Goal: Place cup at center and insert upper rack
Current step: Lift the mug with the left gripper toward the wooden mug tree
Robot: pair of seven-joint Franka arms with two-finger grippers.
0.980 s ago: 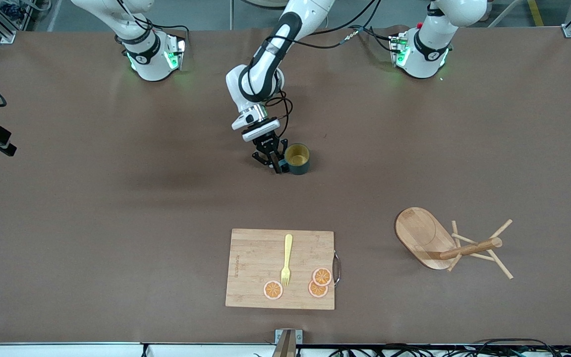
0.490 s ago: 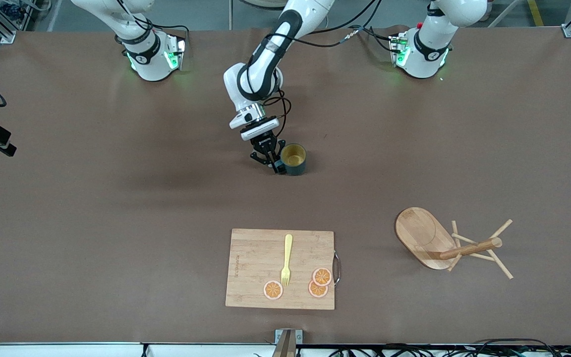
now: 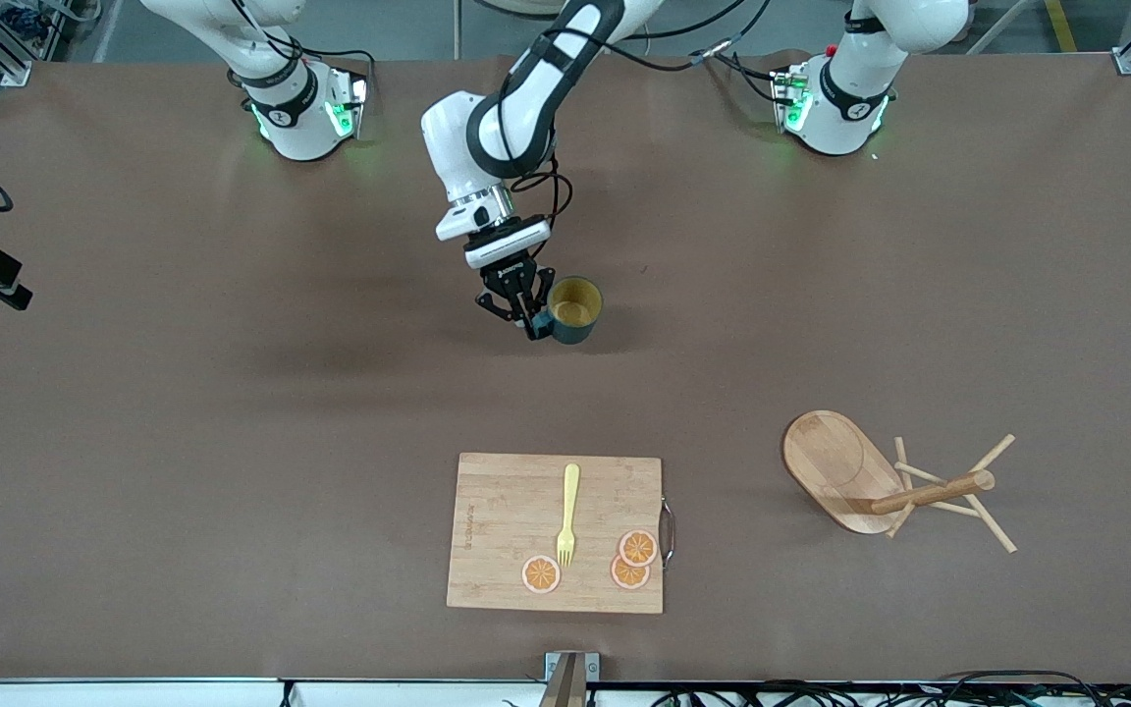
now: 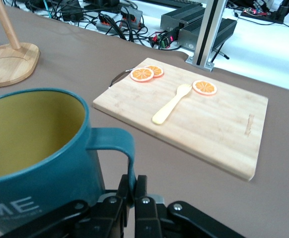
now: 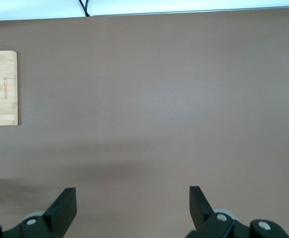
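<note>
The cup (image 3: pixel 575 308), dark teal with a mustard-yellow inside, hangs upright over the middle of the table. My left gripper (image 3: pixel 532 328) is shut on its handle. In the left wrist view the cup (image 4: pixel 33 148) fills the near corner and the gripper (image 4: pixel 133 184) pinches the thin handle between its fingers. The upper rack (image 3: pixel 880 486), a light wooden mug tree, stands upright toward the left arm's end of the table; its oval base (image 4: pixel 10 62) also shows in the left wrist view. My right gripper (image 5: pixel 132 198) is open and empty, high over bare table.
A rectangular wooden cutting board (image 3: pixel 497 530) lies nearer to the front camera than the cup, with a yellow fork (image 3: pixel 566 516) and three orange slices (image 3: pixel 636 548) on it. Its edge (image 5: pixel 0 89) shows in the right wrist view. Brown table surface surrounds everything.
My left gripper has carried the cup a little toward the right arm's end of the table and it now looks lifted. The rack and board have not moved.
</note>
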